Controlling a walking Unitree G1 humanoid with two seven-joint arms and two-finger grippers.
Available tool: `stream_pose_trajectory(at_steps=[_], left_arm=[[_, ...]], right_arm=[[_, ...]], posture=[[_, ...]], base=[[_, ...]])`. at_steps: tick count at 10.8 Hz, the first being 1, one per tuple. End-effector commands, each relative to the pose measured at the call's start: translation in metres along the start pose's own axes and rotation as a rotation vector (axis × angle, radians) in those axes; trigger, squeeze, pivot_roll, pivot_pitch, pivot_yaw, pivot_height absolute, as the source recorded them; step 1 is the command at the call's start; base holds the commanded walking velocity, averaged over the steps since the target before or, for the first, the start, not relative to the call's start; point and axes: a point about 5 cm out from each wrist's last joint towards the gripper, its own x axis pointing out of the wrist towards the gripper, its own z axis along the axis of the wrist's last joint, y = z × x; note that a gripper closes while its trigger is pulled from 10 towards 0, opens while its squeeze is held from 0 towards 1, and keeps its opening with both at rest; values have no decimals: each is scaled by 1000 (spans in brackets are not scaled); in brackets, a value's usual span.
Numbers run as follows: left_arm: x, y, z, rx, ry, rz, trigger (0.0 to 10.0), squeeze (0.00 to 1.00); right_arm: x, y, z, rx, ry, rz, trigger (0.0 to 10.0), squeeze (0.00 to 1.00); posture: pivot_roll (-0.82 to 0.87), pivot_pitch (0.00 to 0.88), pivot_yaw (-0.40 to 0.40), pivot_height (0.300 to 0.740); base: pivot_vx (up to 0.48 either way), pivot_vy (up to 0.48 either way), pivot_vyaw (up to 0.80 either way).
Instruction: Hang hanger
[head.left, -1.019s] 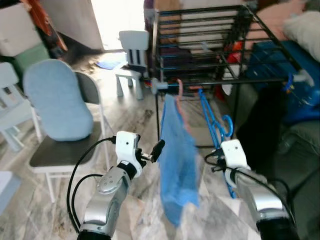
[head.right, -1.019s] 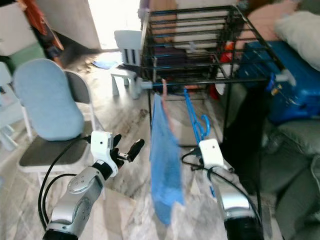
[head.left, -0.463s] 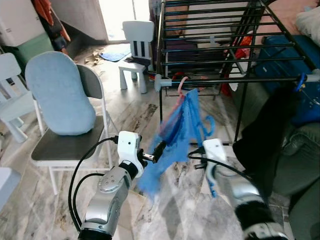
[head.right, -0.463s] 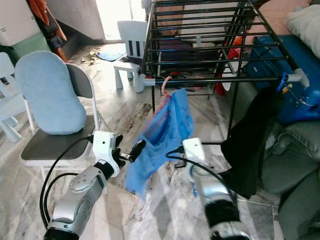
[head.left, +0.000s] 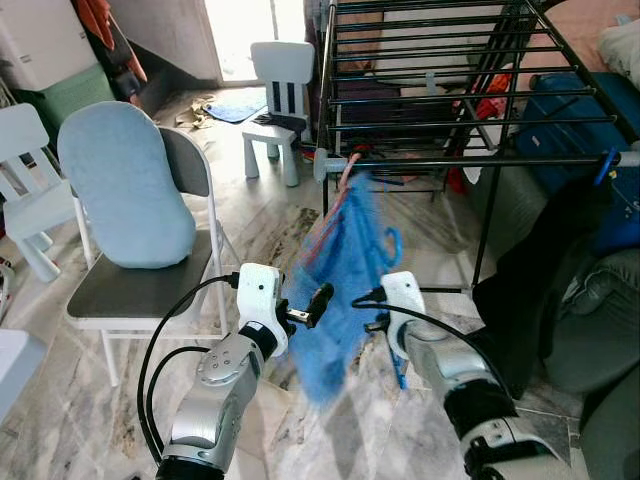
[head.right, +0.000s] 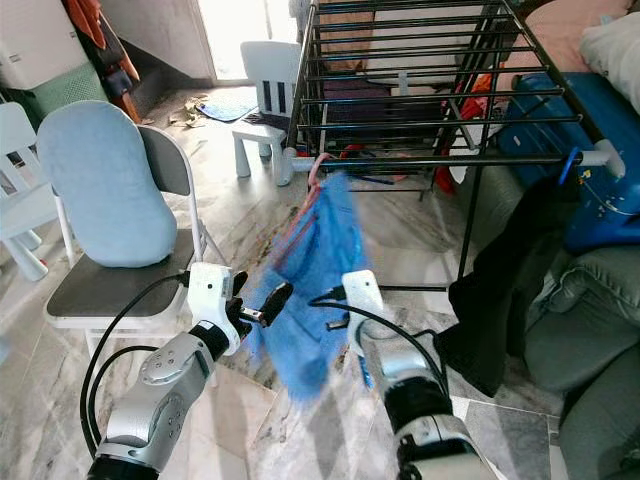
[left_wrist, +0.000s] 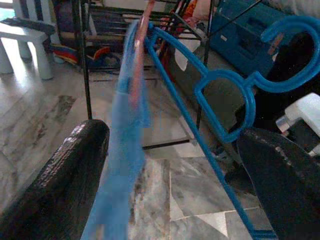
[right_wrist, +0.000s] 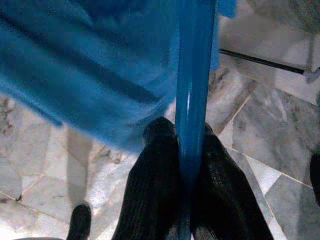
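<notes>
The blue plastic hanger (left_wrist: 220, 90) is pinched by its lower bar in the right tool (right_wrist: 187, 165), low in front of the black metal drying rack (head.left: 450, 100), its hook short of the front rail. A blue cloth (head.left: 340, 290), blurred, hangs from a pink hanger (head.left: 345, 170) on that rail, touching the blue hanger. The left tool (head.left: 315, 300) stands spread beside the cloth's edge, gripping nothing. Open marble floor (head.left: 260, 230) lies between rack and grey folding chair with a pale blue cushion (head.left: 130, 200).

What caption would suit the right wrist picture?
Right gripper clamps a blue hanger beside blue cloth above the marble floor.
</notes>
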Motion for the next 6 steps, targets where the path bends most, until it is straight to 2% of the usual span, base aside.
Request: stream_pose_trajectory(at_steps=[1, 3, 5, 6], left_arm=[[0, 2, 0, 9, 14, 9, 10000, 0], [0, 2, -1, 11, 21, 9, 10000, 0], [-1, 0, -2, 1, 18, -13, 10000, 0], [-2, -4, 0, -7, 2, -45, 10000, 0]], right_arm=[[0, 5, 12, -9, -44, 22, 10000, 0], [-1, -8, 11, -17, -54, -38, 10000, 0], [-7, -33, 8, 32, -79, -122, 10000, 0], [-12, -49, 5, 28, -76, -188, 10000, 0]], posture=[[-141, 0, 44, 740], [-141, 0, 45, 740], [-144, 0, 47, 740], [-148, 0, 50, 740]], base=[[0, 0, 0], [0, 0, 0], [0, 0, 0], [0, 0, 0]])
